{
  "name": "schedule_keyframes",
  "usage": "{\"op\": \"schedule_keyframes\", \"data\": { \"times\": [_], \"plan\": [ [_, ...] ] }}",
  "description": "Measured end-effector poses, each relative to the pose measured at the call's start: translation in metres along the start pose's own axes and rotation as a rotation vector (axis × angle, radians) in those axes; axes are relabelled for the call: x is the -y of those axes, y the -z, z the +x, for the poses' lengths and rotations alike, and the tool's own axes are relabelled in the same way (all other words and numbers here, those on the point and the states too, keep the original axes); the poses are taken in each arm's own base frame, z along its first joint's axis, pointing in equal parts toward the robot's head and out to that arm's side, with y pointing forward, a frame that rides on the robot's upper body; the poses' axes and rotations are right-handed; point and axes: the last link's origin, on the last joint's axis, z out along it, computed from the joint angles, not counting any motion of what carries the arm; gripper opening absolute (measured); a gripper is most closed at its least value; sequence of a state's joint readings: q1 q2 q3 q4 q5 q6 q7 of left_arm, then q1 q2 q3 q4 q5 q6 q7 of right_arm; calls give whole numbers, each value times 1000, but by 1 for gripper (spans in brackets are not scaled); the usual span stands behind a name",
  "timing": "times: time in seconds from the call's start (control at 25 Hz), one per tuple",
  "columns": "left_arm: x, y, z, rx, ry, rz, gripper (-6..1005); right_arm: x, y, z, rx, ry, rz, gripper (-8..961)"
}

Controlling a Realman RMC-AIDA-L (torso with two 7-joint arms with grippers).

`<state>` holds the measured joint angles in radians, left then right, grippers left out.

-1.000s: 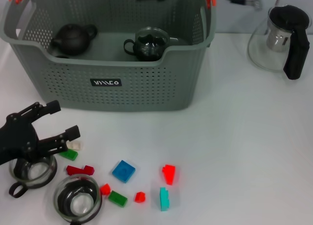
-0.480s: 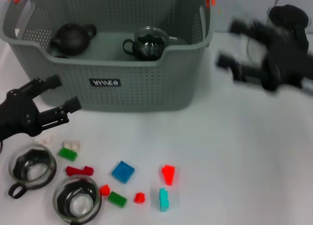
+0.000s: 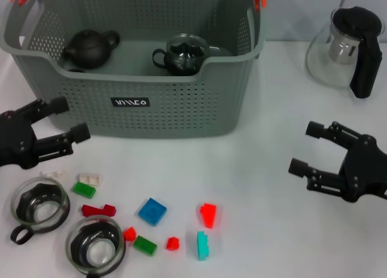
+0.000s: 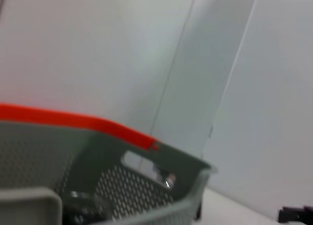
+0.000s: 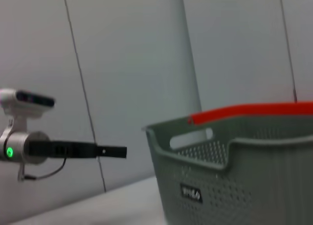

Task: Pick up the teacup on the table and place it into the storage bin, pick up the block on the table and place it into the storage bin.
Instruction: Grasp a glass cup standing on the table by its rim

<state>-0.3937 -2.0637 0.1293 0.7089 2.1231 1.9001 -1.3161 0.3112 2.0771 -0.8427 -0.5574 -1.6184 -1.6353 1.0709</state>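
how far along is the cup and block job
Done: one glass teacup sits in the bin. In hand: nothing; left gripper and right gripper hover open and empty. Left: two teacups and the blocks on the table.

The small black label (image 3: 130, 101) on the storage bin (image 3: 181, 118) carries white lettering, unreadable.

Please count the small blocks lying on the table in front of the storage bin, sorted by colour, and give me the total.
Red blocks: 4
Green blocks: 2
White blocks: 2
Blue block: 1
Teal block: 1
Total: 10
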Motion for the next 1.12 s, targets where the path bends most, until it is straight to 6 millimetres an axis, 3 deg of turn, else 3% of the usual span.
{"op": "schedule_keyframes", "data": {
  "times": [0.32, 0.52, 0.84, 0.96, 1.12],
  "plan": [
    [-1, -2, 11, 308, 127, -79, 935, 2, -2, 1, -80, -43, -40, 927],
    [-4, -3, 49, 578, 125, -24, 934, 4, -7, -1, -134, -70, -76, 927],
    [-17, -18, 106, 944, -134, 232, 934, 5, -15, -3, -142, -86, -96, 927],
    [-18, -31, 108, 1070, -198, 307, 935, 5, -17, -4, -139, -88, -99, 927],
    [-14, -47, 91, 1137, -211, 323, 935, 4, -19, -3, -137, -92, -102, 927]
  ]
}}
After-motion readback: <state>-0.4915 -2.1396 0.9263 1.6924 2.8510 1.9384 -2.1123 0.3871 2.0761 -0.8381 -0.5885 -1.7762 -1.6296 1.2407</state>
